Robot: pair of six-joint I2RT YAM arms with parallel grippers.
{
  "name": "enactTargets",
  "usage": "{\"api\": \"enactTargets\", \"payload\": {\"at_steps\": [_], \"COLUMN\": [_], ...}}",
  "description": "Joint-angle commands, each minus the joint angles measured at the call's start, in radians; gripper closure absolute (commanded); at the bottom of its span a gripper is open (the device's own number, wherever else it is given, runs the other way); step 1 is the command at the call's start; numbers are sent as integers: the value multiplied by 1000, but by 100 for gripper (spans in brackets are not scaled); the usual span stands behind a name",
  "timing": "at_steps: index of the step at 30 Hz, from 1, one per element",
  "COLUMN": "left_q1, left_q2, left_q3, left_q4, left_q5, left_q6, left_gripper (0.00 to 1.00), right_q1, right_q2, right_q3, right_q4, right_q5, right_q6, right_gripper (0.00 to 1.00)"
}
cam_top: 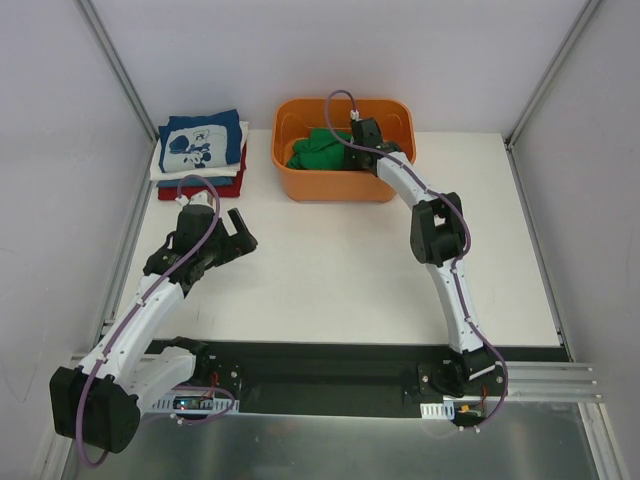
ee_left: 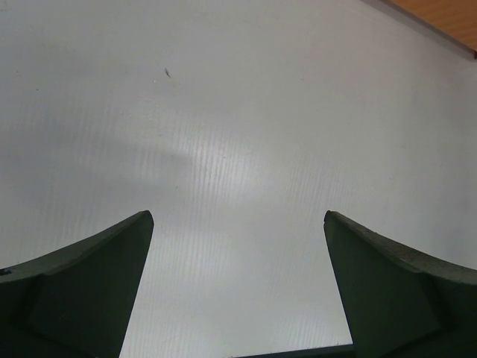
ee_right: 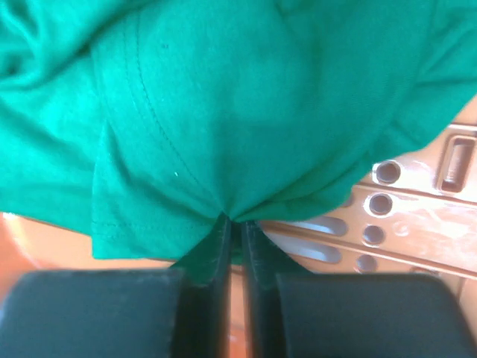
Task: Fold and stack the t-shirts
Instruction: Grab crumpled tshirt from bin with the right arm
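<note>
A crumpled bright green t-shirt (cam_top: 318,150) lies inside the orange tub (cam_top: 300,185) at the back of the table. My right gripper (cam_top: 352,140) reaches down into the tub. In the right wrist view its gripper (ee_right: 234,224) is shut on a pinched fold of the green t-shirt (ee_right: 216,112), with the cloth bunched at the fingertips. A stack of folded t-shirts (cam_top: 202,152) sits at the back left, a navy one with white cartoon print on top, white and red below. My left gripper (cam_top: 238,240) hovers open over bare table in front of the stack, holding nothing (ee_left: 238,224).
The tub's orange floor with holes and slots (ee_right: 402,216) shows under the shirt. White walls with metal frame posts enclose the table on three sides. The white table surface (cam_top: 340,270) stretches between the arms. A corner of the tub (ee_left: 447,15) appears in the left wrist view.
</note>
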Motion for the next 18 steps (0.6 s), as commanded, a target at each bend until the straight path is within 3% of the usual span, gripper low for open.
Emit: {"api": "enactTargets", "payload": {"at_steps": [1, 12, 18], "left_q1": [3, 3, 3], "left_q2": [-24, -29, -35], "left_q3": [12, 43, 50], "left_q4": [13, 14, 14], "left_q5": [14, 19, 20], "left_q6": [4, 6, 7], "left_gripper": [1, 1, 1], "right_q1": [-3, -13, 8], "right_q2": [-42, -382, -501], "right_q3": [21, -27, -106], "right_q4": [65, 377, 423], "right_q5": [-59, -200, -229], "right_q6": [19, 73, 50], "right_gripper": [99, 99, 99]}}
